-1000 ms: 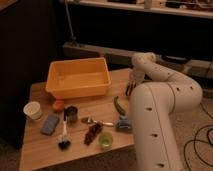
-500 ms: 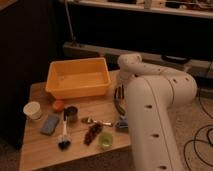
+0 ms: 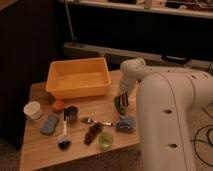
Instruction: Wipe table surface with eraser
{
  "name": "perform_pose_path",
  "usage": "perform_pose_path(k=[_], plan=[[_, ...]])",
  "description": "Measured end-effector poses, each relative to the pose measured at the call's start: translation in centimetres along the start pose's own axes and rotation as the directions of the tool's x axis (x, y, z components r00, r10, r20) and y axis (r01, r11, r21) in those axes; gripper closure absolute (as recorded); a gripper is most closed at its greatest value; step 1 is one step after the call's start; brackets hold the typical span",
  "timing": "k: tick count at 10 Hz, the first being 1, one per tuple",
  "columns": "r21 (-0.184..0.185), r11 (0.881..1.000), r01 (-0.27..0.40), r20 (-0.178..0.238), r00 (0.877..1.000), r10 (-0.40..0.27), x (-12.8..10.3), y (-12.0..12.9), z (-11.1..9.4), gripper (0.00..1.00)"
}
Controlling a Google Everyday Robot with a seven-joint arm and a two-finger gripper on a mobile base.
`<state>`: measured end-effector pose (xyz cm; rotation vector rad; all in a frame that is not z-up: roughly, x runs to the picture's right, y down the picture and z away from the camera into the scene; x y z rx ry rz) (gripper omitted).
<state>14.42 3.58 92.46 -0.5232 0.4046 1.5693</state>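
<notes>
The table surface is a light-brown wooden top carrying many small items. A flat blue-grey rectangular block that looks like the eraser lies near the left edge, beside a white cup. My gripper hangs from the white arm just above the table's right part, pointing down next to a dark greenish item. It is far from the eraser, about half the table's width to the right.
An orange plastic bin takes up the table's back. In front lie an orange ball, a metal cup, a brush, a spoon, a brown clump, a green cup and a blue-grey lump. The arm's bulky body fills the right.
The arm's upper links have shifted slightly right, still covering part of the table's right side. The gripper has moved closer to the camera. Objects on the table have not moved.
</notes>
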Motion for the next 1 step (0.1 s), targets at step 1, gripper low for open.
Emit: perform_pose_path(k=[1], plan=[[0.000, 1.000, -0.020, 0.003, 1.000, 0.020, -0.13, -1.78, -0.40, 1.00]])
